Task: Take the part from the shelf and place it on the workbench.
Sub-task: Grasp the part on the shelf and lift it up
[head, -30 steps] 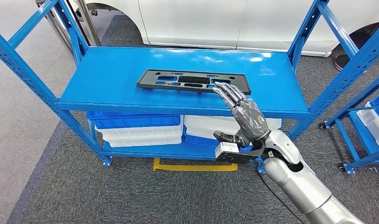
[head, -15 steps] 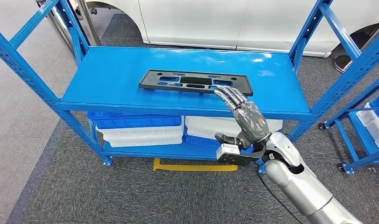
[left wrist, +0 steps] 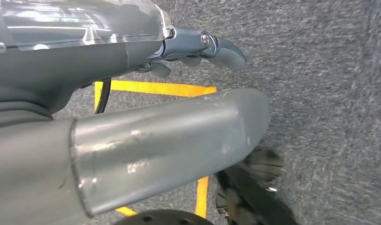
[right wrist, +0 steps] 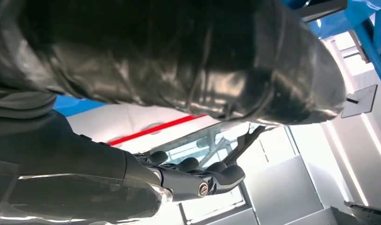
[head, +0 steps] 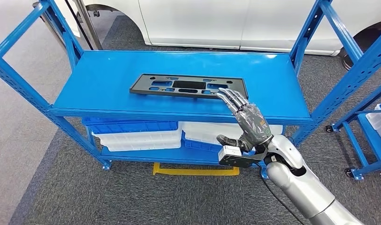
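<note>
A flat black plate part [head: 188, 86] with several cut-outs lies on the top level of the blue shelf [head: 99, 89]. My right hand [head: 248, 119] reaches in from the front with its fingers stretched out. Its fingertips [head: 226, 93] are at the near right corner of the part, and I cannot tell whether they touch it. It holds nothing, and its thumb hangs below the shelf's front edge. The right wrist view shows these fingers [right wrist: 202, 180] extended and empty. My left hand [left wrist: 198, 44] hangs over the grey carpet with nothing in it.
Blue and white bins [head: 137, 133] fill the shelf's lower level. Blue uprights [head: 315, 33] stand at the shelf's corners. A white car [head: 235, 21] is parked behind it. A second blue rack [head: 367, 136] stands at the right. Yellow tape [head: 195, 171] marks the floor.
The whole picture has shifted slightly, so the camera moved. My right hand stays at the part's near right corner, fingers still spread. The part lies where it was on the shelf.
</note>
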Robot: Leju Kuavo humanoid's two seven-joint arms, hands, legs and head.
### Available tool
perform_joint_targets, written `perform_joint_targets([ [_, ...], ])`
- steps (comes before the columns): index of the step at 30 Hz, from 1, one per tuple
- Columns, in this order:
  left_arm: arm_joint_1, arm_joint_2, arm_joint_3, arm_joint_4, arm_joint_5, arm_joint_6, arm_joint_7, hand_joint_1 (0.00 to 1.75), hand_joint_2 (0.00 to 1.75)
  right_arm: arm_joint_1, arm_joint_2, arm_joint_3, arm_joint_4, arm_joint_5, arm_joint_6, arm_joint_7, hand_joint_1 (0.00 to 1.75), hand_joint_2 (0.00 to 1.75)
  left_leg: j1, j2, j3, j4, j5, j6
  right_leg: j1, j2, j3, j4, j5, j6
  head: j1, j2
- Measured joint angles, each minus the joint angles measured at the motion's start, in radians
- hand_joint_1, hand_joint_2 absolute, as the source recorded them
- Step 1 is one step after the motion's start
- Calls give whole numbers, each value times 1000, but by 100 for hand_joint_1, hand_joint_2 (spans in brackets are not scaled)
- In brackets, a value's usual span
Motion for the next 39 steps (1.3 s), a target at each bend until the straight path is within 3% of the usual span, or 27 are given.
perform_joint_targets([
  [1,1,0,0,0,0,0,0,0,0,0,0,0,0,0,0,0,0,0,0,0,-2,-23,35,3,1,0,7,0,-5,1,0,0],
  [3,3,1,-1,0,0,0,0,0,0,0,0,0,0,0,0,0,0,0,-3,1,40,-153,129,13,1,0,25,-1,-16,5,0,0],
  [4,4,1,-1,1,0,0,0,0,0,-1,0,0,1,0,0,0,0,0,-6,1,63,-214,160,17,2,0,31,-2,-21,9,0,0],
  [5,3,2,-1,1,0,0,0,0,0,-1,0,0,1,0,0,0,0,0,-10,1,80,-256,173,22,3,0,34,-3,-24,14,0,0],
  [7,1,2,-1,2,0,0,0,0,0,-1,0,0,1,0,0,0,0,0,-15,1,89,-280,169,27,5,0,34,-9,-23,24,0,0],
  [10,1,1,-1,2,0,1,-1,0,0,-2,-1,0,-2,0,-1,0,0,0,-8,1,104,-306,171,44,6,0,29,6,-39,38,0,0],
  [11,1,0,-1,2,0,1,-1,0,0,-3,-2,0,-2,0,-1,0,0,0,-6,1,110,-314,173,51,7,1,12,43,-60,40,1,0],
  [13,1,0,-2,2,0,1,-1,0,0,-2,-4,0,-1,0,-1,0,0,0,-10,2,116,-316,169,60,8,2,-59,169,-110,41,1,0],
  [14,1,0,-2,2,0,1,-1,0,0,0,-4,0,0,0,-1,0,0,0,-12,1,118,-316,166,63,8,2,-97,227,-124,42,1,0],
  [15,2,0,-2,2,0,1,-1,0,0,2,-5,0,1,0,-1,0,0,0,-14,0,121,-314,162,64,8,2,-122,257,-119,42,1,0],
  [16,2,0,-2,2,0,1,-1,0,0,4,-5,0,1,0,-1,0,0,0,-16,-1,126,-313,158,65,8,2,-128,247,-92,42,1,0],
  [17,2,0,-2,2,0,0,-1,0,0,4,-5,0,1,0,-1,0,0,0,-17,-2,132,-311,152,64,8,2,-114,200,-49,40,1,0],
  [19,2,-1,-2,2,0,0,-1,0,0,3,-6,0,1,0,-1,0,0,0,-19,-4,141,-304,139,60,11,2,-64,70,27,31,1,0],
  [20,1,-1,-2,2,0,0,-1,0,0,3,-7,0,1,-1,-1,1,0,0,-21,-5,142,-301,134,56,14,2,-45,25,42,26,1,0],
  [22,0,-2,-2,2,0,0,-1,0,0,3,-7,0,1,-1,-1,2,0,0,-22,-5,140,-298,128,48,20,3,-34,-2,38,18,1,0],
  [24,-1,-3,-2,2,0,0,-1,0,0,4,-8,0,0,-2,-1,3,0,0,-22,-3,143,-298,121,37,16,5,-27,-13,36,11,1,0],
  [26,-1,-3,-2,2,1,1,-1,0,0,4,-8,0,-1,-2,-1,5,0,0,-21,-1,127,-255,94,26,9,4,-12,-26,35,1,0,0],
  [29,-1,-4,-2,2,1,0,-1,0,0,5,-8,0,-1,-2,0,7,0,0,-9,1,23,-65,21,11,7,-1,2,-30,26,-7,-1,0],
  [30,0,-4,-2,2,1,0,-1,0,0,7,-8,0,-1,-2,1,8,0,0,-4,1,-7,-22,16,7,6,-1,5,-29,23,-6,-1,0],
  [31,1,-4,-2,2,1,-1,-1,0,0,8,-8,0,-1,-1,2,9,0,0,0,1,-19,-16,32,3,5,-1,11,-29,18,-4,-1,0],
  [32,2,-4,-2,2,1,-1,-1,0,0,9,-8,0,-1,-1,3,10,0,0,4,1,-10,-51,68,0,2,0,17,-28,13,0,-1,0],
  [34,3,-3,-2,2,1,-1,-1,0,0,9,-8,0,-1,0,3,12,0,0,8,2,44,-185,149,-6,-2,1,32,-25,0,12,-1,0],
  [35,2,-3,-2,2,1,-1,-2,0,0,9,-8,0,-1,0,3,13,0,0,8,2,69,-242,170,-5,-3,2,36,-23,-5,18,-1,0],
  [36,2,-3,-2,2,1,-2,-2,0,0,8,-8,0,-1,0,3,14,0,0,6,1,83,-276,178,-1,-2,2,36,-22,-9,25,-1,0],
  [39,0,-3,-3,2,1,-3,-5,0,0,8,-8,0,-1,1,3,16,0,0,0,0,89,-292,171,22,-3,3,36,-27,-12,42,-2,0],
])
